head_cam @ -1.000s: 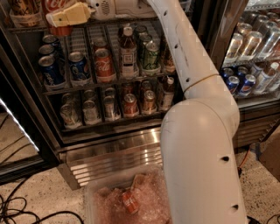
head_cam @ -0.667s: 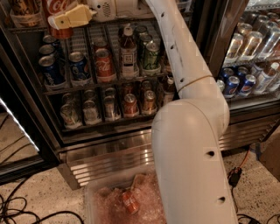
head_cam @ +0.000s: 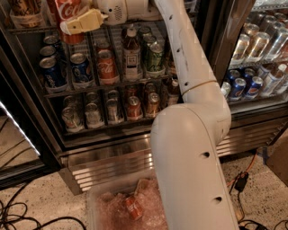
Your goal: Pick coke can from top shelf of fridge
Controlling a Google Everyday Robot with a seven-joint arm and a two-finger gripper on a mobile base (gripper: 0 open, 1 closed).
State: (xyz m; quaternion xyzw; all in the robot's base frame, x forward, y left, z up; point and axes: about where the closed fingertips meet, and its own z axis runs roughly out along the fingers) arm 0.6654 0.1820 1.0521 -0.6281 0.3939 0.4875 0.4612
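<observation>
Hand [head_cam: 68, 23] is at the upper left, inside the fridge [head_cam: 112, 161] at the level of the top shelf [head_cam: 27, 29]. It is clamped on the coke can [head_cam: 67, 8]: one tan finger [head_cam: 85, 20] lies across the can's front and the other is hidden behind it. The can is roughly upright at the shelf's left part, touching the upper picture edge. Compared with 0.7 s ago, hand and can sit slightly further right and lower. The white arm's [head_cam: 189, 148] bulky lower link has edged left.
</observation>
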